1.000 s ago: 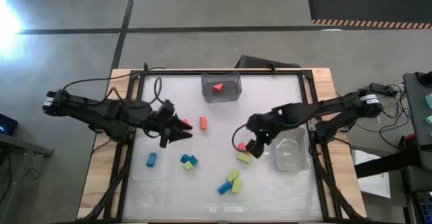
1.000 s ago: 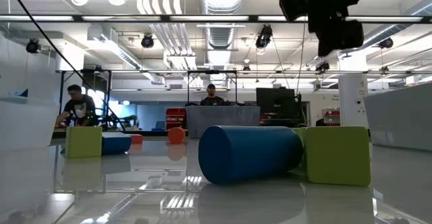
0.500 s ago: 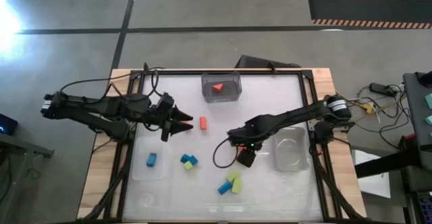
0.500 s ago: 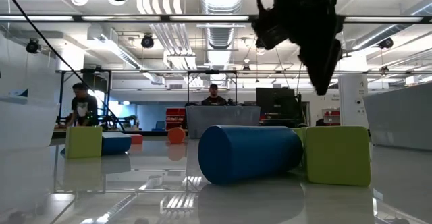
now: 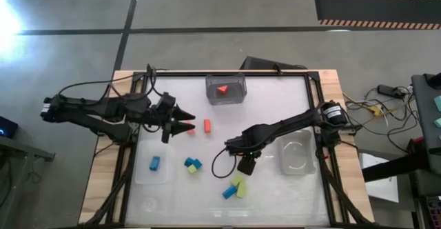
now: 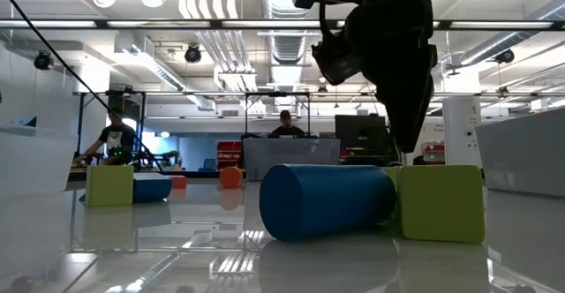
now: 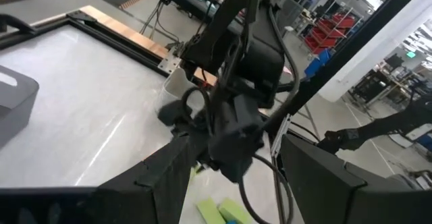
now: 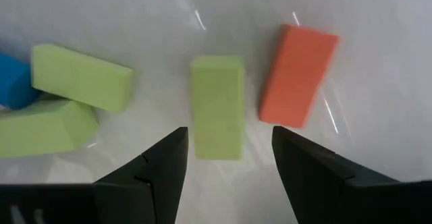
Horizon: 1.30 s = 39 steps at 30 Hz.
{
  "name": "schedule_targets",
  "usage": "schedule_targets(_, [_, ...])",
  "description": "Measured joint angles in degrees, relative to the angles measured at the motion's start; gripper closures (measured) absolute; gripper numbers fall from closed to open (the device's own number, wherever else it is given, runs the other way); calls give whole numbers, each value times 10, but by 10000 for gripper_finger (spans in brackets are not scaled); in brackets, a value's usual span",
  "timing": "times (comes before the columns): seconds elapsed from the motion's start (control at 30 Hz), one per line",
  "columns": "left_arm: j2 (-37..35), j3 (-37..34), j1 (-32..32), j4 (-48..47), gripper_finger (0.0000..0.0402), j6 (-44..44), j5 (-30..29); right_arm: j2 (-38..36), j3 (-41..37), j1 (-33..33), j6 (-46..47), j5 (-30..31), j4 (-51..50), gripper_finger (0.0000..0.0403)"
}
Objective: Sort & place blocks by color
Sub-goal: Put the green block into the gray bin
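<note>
Now our right gripper hovers near the table centre with its fingers about half open and empty. Directly under it lie a yellow-green block and an orange-red block just beside it, apart. Two more yellow-green blocks with a blue one sit at about 6 o'clock of it. Our left gripper is also about half open and empty, pointing at an orange-red block on the table at 3 o'clock. One red wedge rests in the far clear bin.

An industrial lab: exposed ceiling ducts, concrete floor, workbenches.
</note>
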Motion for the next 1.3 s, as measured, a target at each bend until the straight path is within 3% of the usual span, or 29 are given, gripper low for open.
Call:
schedule_targets(0.53, [-18,1,9,0,191,14,-3,62,-1,14,24,10,24,198])
schedule_targets(0.87, [-17,0,10,0,191,14,-4,70,-1,15,24,9,24,277])
schedule_targets(1.3, [-16,0,11,1,191,14,-14,43,-2,14,50,-6,15,281])
